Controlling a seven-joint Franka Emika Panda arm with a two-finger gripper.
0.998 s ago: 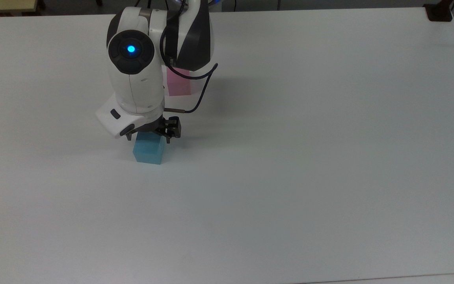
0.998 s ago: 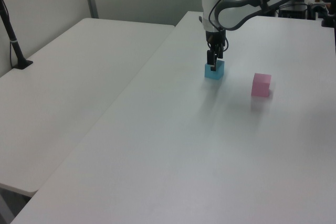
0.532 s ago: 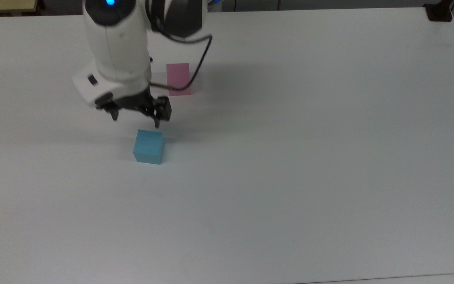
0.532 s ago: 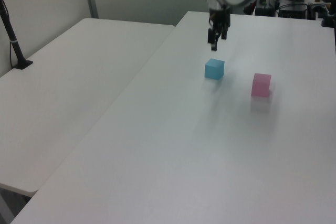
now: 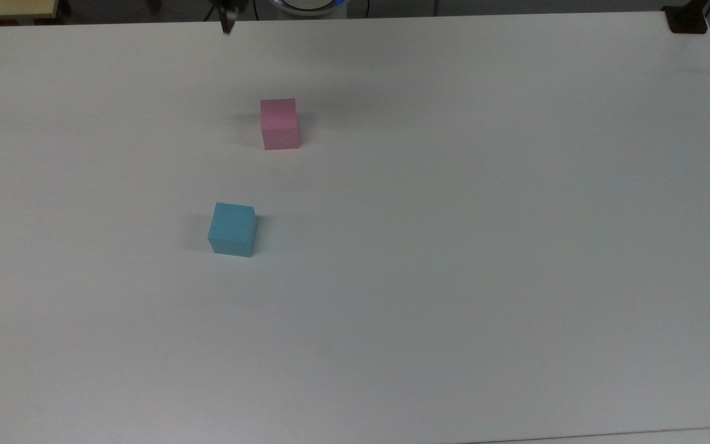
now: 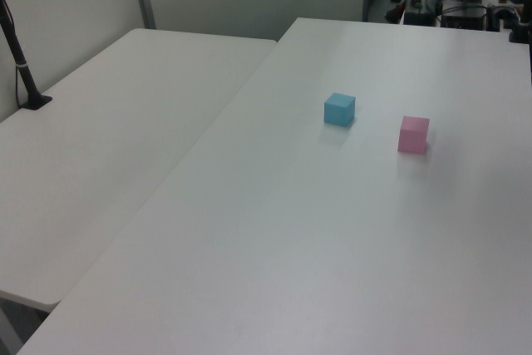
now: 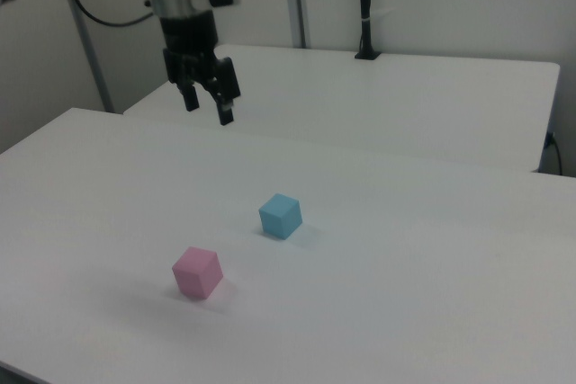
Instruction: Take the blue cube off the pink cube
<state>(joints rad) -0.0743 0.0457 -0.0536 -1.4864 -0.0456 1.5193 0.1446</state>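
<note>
You see just one fingertip of the gripper in the top view, its upper edge cutting off the rest.

**Surroundings: non-task items observed**

The white surface was matte and unmarked. A second white table adjoined it on the left view's left, carrying a black post on a clamped base near the wall. Cables and equipment stood at the far end.

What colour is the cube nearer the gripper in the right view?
Light blue; the blue cube shows it best in the top view.
</note>
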